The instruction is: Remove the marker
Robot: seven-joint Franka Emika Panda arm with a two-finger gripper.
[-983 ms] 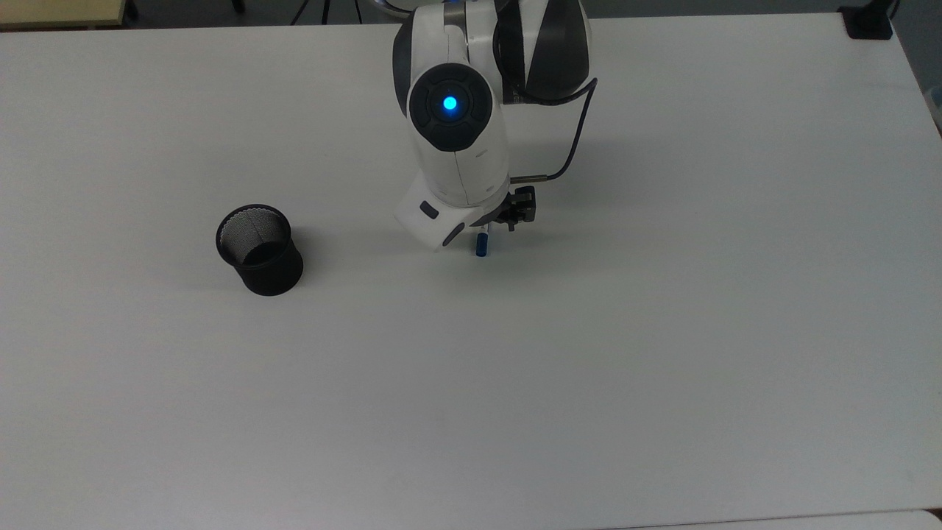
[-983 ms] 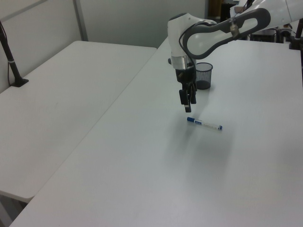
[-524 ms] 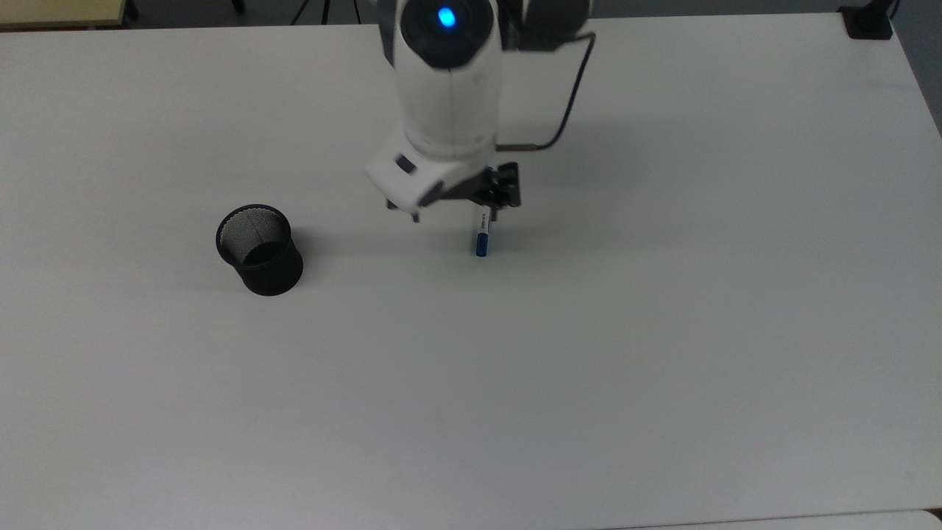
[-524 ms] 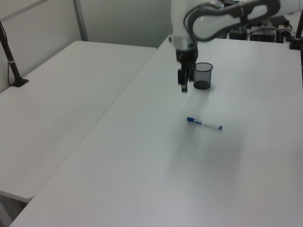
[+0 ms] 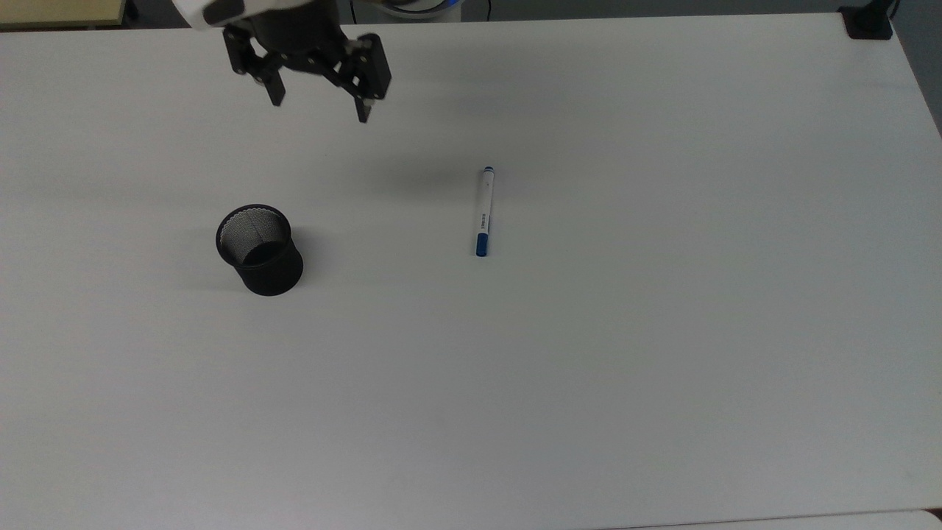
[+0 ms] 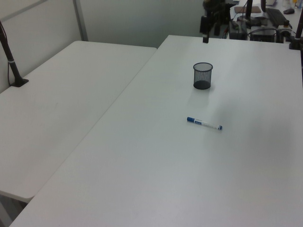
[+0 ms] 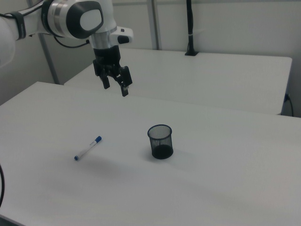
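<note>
Top view: the mesh cup [image 5: 259, 250] stood with nothing in it, and the marker [image 5: 483, 211] lay flat on the worktop [image 5: 662, 331], well to the top view's right. The gripper [image 5: 318, 107] — right over the marker a second ago — had pulled away, fingers spread open and holding nothing. Left view: marker [image 6: 204, 124] lay nearer the camera than the cup [image 6: 202, 75]. Right view: marker [image 7: 88, 148] lay apart from the cup [image 7: 160, 141] — gripper [image 7: 115, 89] hung high.

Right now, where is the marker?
The marker lies flat on the white table, apart from the mesh cup and on the top view's right of it. The open pincer hangs well away, toward the top view's upper left.
</note>
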